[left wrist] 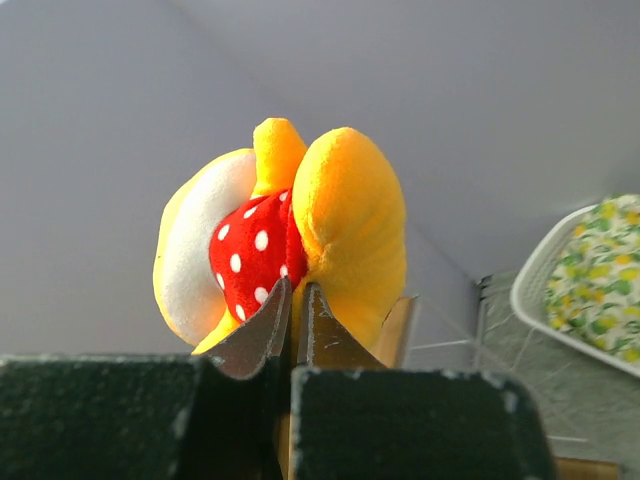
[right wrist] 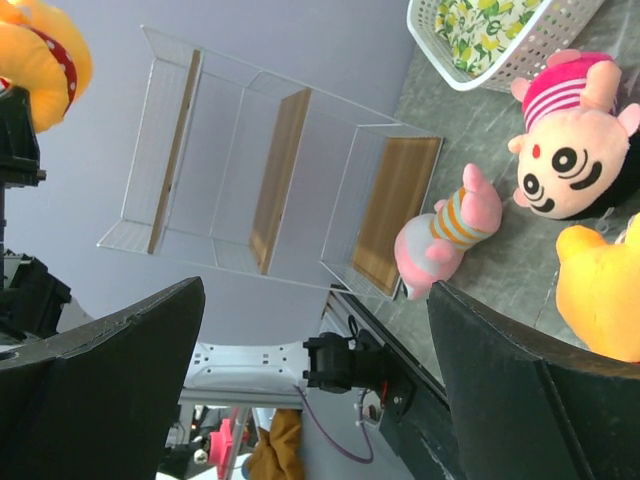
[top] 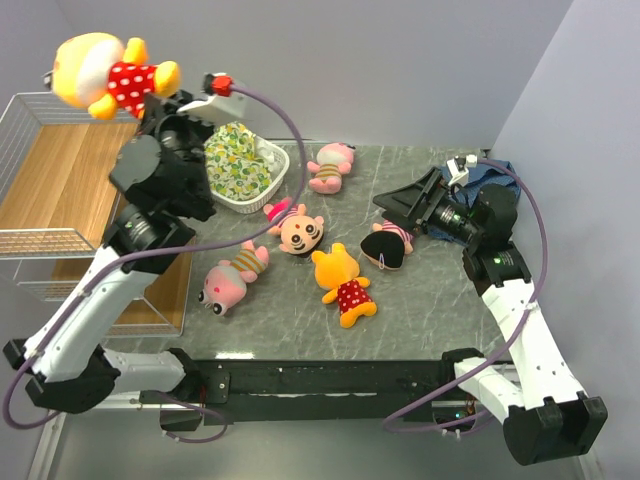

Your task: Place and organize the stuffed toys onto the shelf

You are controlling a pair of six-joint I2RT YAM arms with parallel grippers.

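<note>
The left arm (top: 85, 305) and the right arm (top: 525, 322) are smooth white shells linked by bulky black joints, on black bases bolted to a black rail (top: 330, 378). A purple cable (top: 297, 140) loops along each arm, with a red plug (top: 221, 84) at the left wrist. The left gripper (left wrist: 298, 290) has dark, wedge-shaped fingers (left wrist: 255, 335) with pale scuffed edges.
</note>
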